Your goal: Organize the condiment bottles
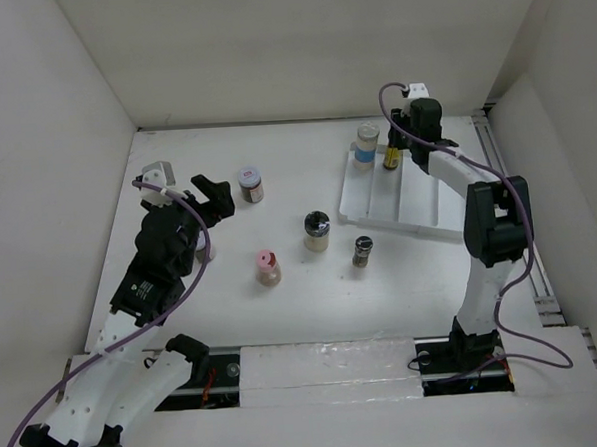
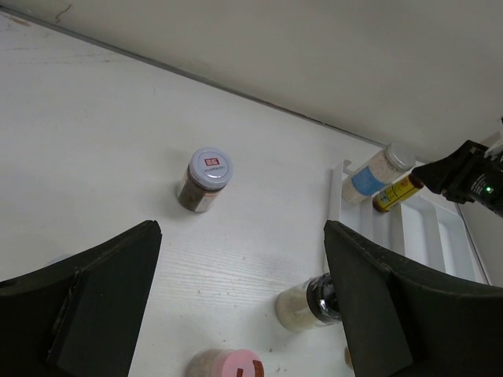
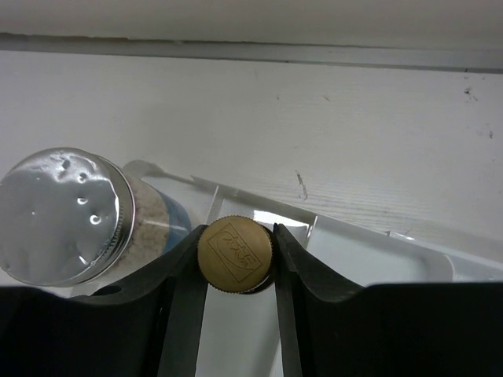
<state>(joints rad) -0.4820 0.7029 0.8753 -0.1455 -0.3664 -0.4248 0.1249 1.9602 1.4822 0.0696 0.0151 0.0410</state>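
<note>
From the top view, my right gripper (image 1: 395, 146) is clamped on the amber bottle (image 1: 389, 159) over the far left end of the tray (image 1: 408, 210). The blue jar (image 1: 367, 145) stands in the tray just left of those fingers. My left gripper (image 1: 215, 196) has its fingers apart with nothing between them. The red-top jar (image 1: 250, 183) stands on the table (image 1: 274, 145) just right of its fingertips, not touching them. The pink jar (image 1: 268, 266), black-lid jar (image 1: 317, 231) and small jar (image 1: 362, 250) stand upright in a loose row, nearer the bases than both grippers, between the two arms.

On the left wrist camera, my two fingers (image 2: 94, 306) stand wide apart over bare table. The red-top jar (image 2: 206, 179) is ahead of the gap, closer to the left finger. The black-lid jar (image 2: 310, 302) sits just inside the right finger, and the pink jar (image 2: 228, 367) shows at the bottom edge between the fingers. Past the right fingertip, the blue jar (image 2: 377, 171) and amber bottle (image 2: 395, 192) stand side by side at the tray (image 2: 428, 228).

On the right wrist camera, both fingers (image 3: 182, 271) press on the amber bottle's gold cap (image 3: 236, 253) from either side. The blue jar (image 3: 67, 216) is just beside the left finger. I cannot tell whether the bottle's base rests on the tray (image 3: 377, 255).
</note>
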